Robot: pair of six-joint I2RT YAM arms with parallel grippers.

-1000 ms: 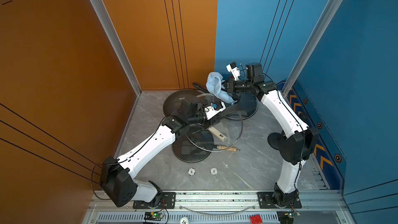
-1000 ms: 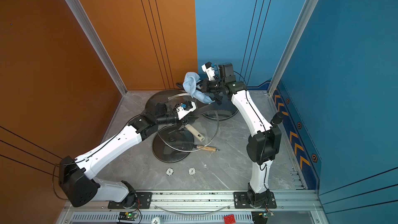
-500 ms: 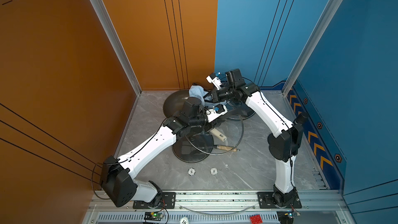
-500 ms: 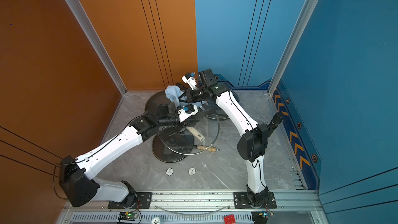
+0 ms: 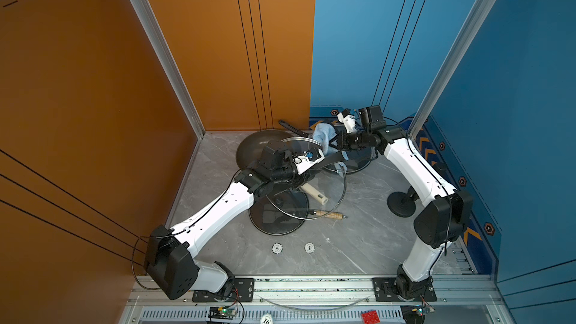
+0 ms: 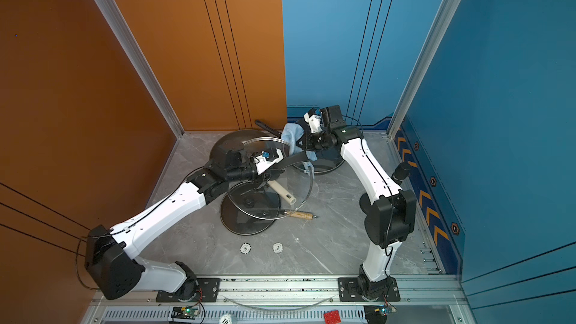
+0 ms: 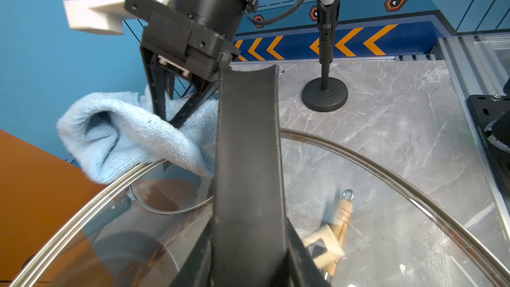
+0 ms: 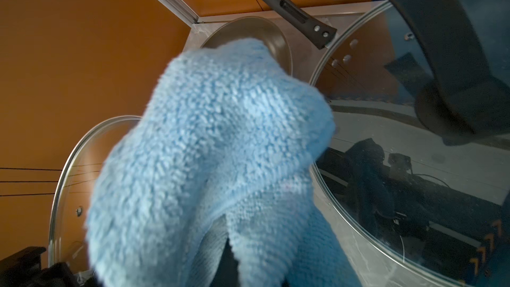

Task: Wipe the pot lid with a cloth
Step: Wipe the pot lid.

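My left gripper (image 7: 248,266) is clamped narrow on the lid's (image 7: 372,202) black handle (image 7: 248,147), holding the glass raised and tilted above the table (image 5: 358,229). My right gripper (image 7: 172,122) is pinched tight on the cloth (image 7: 124,133), a bunched wad meeting the rim at about one o'clock in a top view.

I judge the wipe is at the rim stage. To do it well, I should lock my left wrist. The wad's soft face should lead, not my fingertips. I would sweep from one o'clock toward seven, passing beside the handle. Pressure should be light, because a lid held only by its handle could twist.
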